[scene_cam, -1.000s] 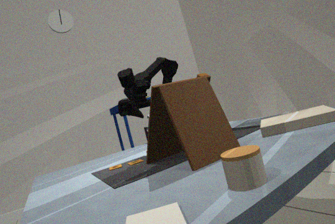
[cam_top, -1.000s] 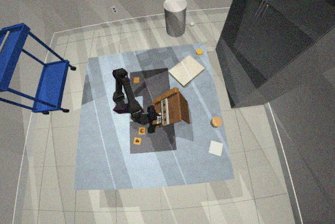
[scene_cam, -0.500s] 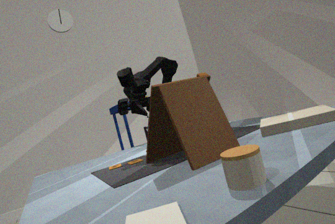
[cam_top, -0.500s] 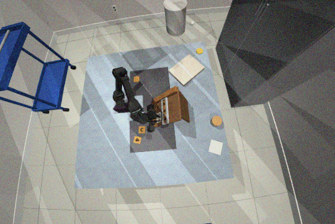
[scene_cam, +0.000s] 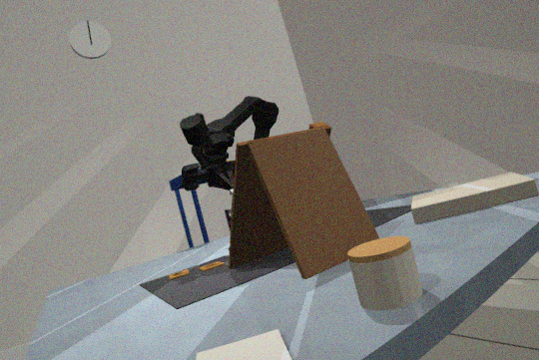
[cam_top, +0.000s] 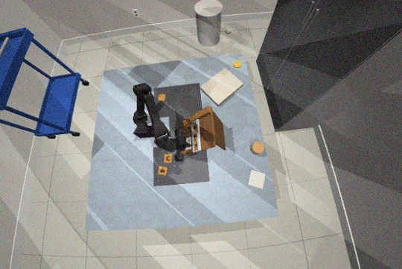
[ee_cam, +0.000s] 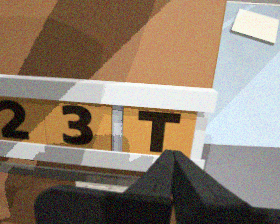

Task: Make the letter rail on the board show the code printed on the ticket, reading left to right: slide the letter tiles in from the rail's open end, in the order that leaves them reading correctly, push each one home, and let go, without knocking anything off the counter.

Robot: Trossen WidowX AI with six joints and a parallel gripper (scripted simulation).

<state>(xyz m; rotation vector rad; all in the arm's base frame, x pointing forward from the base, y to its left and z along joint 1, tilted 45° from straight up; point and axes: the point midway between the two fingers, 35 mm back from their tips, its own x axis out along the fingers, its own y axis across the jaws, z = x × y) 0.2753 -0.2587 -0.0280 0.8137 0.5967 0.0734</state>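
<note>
My gripper [ee_cam: 171, 157] [cam_top: 188, 145] is shut and empty, its tips at the lower edge of the T tile [ee_cam: 159, 131]. The T tile sits in the white rail [ee_cam: 166, 94] [cam_top: 198, 134] near its right end, with a narrow gap between it and the 3 tile [ee_cam: 78, 125]. The 2 tile [ee_cam: 12, 120] touches the 3 on its left; anything further left is out of the wrist view. The rail is on the brown tilted board [cam_top: 219, 127] [scene_cam: 309, 194] [ee_cam: 181, 55]. The ticket [ee_cam: 98, 186] is mostly hidden behind the fingers, its print unreadable.
Two loose tiles [cam_top: 167, 158] [cam_top: 162, 171] lie on the dark mat [cam_top: 186, 175] [scene_cam: 185, 296], beside the board; another orange tile [cam_top: 161, 97] lies near the arm's base. A cream slab [cam_top: 222, 86] [scene_cam: 474, 196], a lidded jar [cam_top: 257, 147] [scene_cam: 385, 276] and a white card [cam_top: 257, 179] [ee_cam: 255, 26] stand or lie around the board.
</note>
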